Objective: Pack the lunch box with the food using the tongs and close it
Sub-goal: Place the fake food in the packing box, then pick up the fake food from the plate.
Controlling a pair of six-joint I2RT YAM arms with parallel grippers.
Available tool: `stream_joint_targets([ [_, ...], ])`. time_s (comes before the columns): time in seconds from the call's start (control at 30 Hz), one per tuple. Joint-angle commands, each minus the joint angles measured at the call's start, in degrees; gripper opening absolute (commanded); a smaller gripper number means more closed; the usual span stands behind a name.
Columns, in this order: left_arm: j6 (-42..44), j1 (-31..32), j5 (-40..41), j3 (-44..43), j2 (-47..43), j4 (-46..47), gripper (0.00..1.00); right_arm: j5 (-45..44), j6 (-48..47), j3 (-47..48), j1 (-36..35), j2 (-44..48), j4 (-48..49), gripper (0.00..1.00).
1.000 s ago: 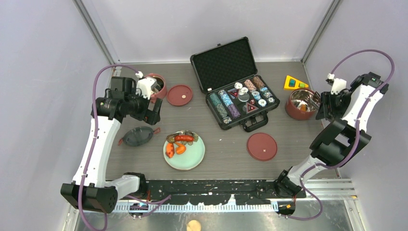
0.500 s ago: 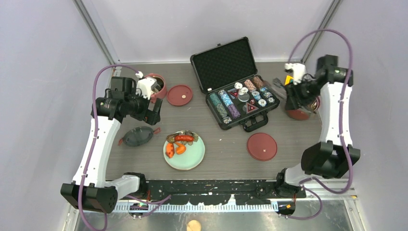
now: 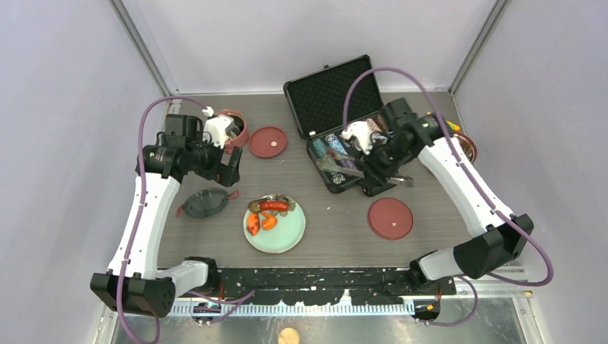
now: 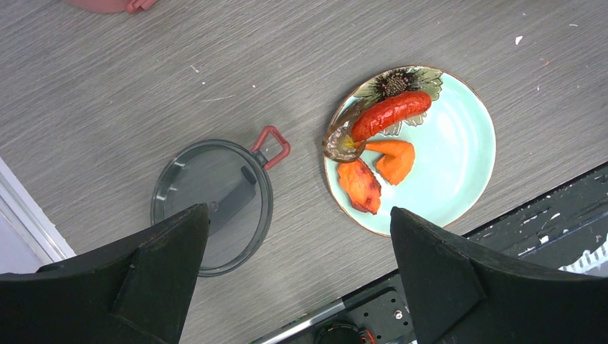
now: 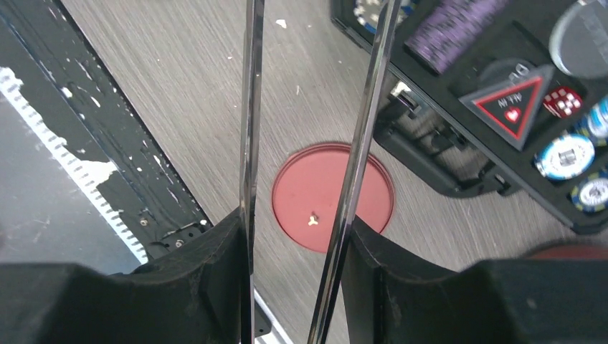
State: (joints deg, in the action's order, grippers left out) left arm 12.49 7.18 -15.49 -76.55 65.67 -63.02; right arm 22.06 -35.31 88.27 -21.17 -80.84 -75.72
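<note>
Tongs in hand: the right claw (image 5: 292, 223) pinches the slim silver tongs (image 5: 250, 107) above the wood-grain surface (image 3: 330, 215), one finger pressed to the outside of each arm. The two arms stand slightly apart. In the wrist view one runs out past the left side of, and the other crosses over, a flat red inner lid (image 5: 315, 183), which lies just beside the front edge of the open black poker chip case (image 3: 333, 89). The right arm reaches across that case.

At left, the left claw (image 4: 297, 215) hangs spread wide and holds nothing. It sits above the strip of surface between the dark translucent top lid (image 4: 211, 208), with its red clip, and the pale green plate (image 4: 459, 158).

The food lies on the plate: a red sausage (image 4: 391, 115) near the far rim and two orange pieces (image 4: 358, 185) just beside it.

One maroon lunch box tier (image 3: 241, 131) stands at the back left, partly hidden by the left arm, with a second red inner lid (image 3: 267, 141) beside it. Another tier's rim (image 3: 468, 148) shows behind the right arm.
</note>
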Motion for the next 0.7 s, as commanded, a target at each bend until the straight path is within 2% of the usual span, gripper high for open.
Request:
stream_joint_targets([
  [0.0, 0.6, 0.3, -1.8, -0.3, -0.1, -0.4, 1.00, -6.9, 2.2, -2.7, -8.3, -0.9, 7.4, 0.50],
  [0.3, 0.2, 0.3, -1.6, -0.1, 0.1, -0.8, 1.00, -10.6, 3.0, -4.4, -21.1, -7.2, 13.7, 0.50],
  [0.67, 0.2, 0.3, -0.9, -0.2, -0.1, -1.0, 1.00, -11.4, 2.6, -4.5, -28.0, -14.7, 17.0, 0.50],
])
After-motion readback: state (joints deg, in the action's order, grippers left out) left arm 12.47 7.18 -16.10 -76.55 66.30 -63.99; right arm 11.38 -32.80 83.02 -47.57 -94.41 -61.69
